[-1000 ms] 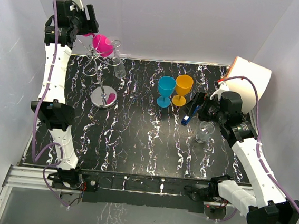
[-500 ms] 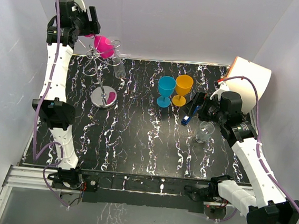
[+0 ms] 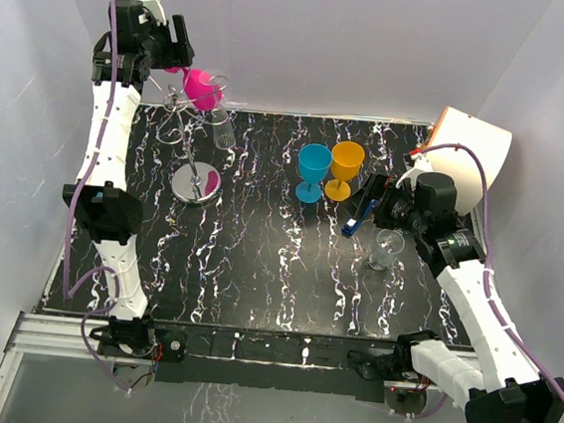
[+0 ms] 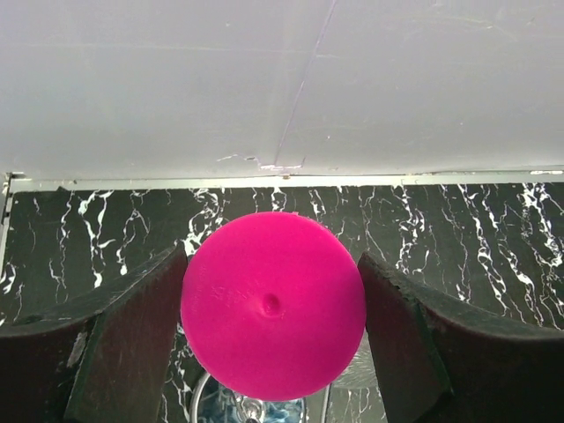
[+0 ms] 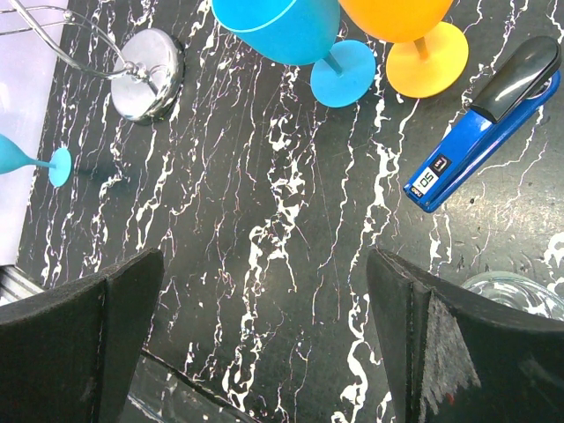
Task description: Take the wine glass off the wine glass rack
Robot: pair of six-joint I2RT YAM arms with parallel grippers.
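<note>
A pink wine glass [image 3: 202, 89] is held tilted at the top of the wine glass rack [image 3: 196, 181], a silver wire stand with a round disc base and curled hook arms. My left gripper [image 3: 180, 60] is high at the back left, shut on the pink glass. In the left wrist view its round pink foot [image 4: 273, 304] fills the gap between my two fingers, which touch it on both sides. A clear glass [image 3: 224, 128] hangs upside down from the rack's right side. My right gripper [image 3: 371, 202] is open and empty above the table [image 5: 264, 291].
A blue glass [image 3: 313, 170] and an orange glass [image 3: 345, 168] stand mid-table. A blue stapler [image 3: 358, 217] and a clear glass [image 3: 388, 248] sit by my right gripper. A white and orange container [image 3: 468, 149] is at the back right. White walls enclose the table.
My left gripper has shifted slightly right, and the pink glass has moved right with it. The right arm has not moved.
</note>
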